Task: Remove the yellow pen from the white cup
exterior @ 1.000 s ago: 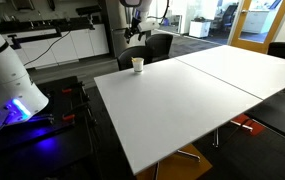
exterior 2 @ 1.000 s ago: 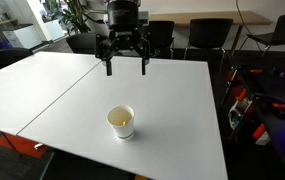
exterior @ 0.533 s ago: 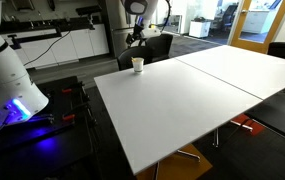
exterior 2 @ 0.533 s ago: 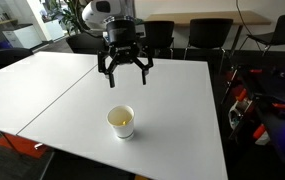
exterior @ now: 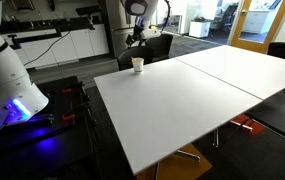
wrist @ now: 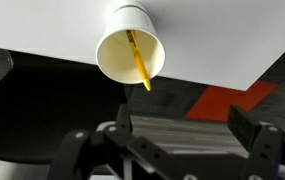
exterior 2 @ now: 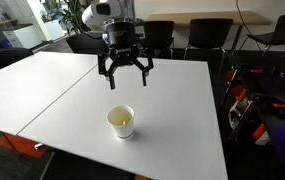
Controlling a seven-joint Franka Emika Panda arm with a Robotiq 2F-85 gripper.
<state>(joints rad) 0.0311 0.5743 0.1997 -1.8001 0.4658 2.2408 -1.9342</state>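
- Hovering over the table with my gripper released: the jaws are spread wide with nothing between them.
- The white cup stands upright close to one table edge, and in an exterior view the cup is seen to be near a corner. I hang well above it, almost straight over it.
- The yellow pen is inside the cup, leaning against its wall.
- In the wrist view the cup mouth sits ahead of my fingers and slightly off my midline.
- The pen's long axis is slanted. Its lower end is deep at the far side of the cup, and its upper end pokes just over the rim on the side nearest me.
- As I judge it, I must centre over the protruding end, and descend with a jaw on each side of the shaft.
- The pen is thin and the cup looks light, so an off-centre close could miss it or tip the cup.
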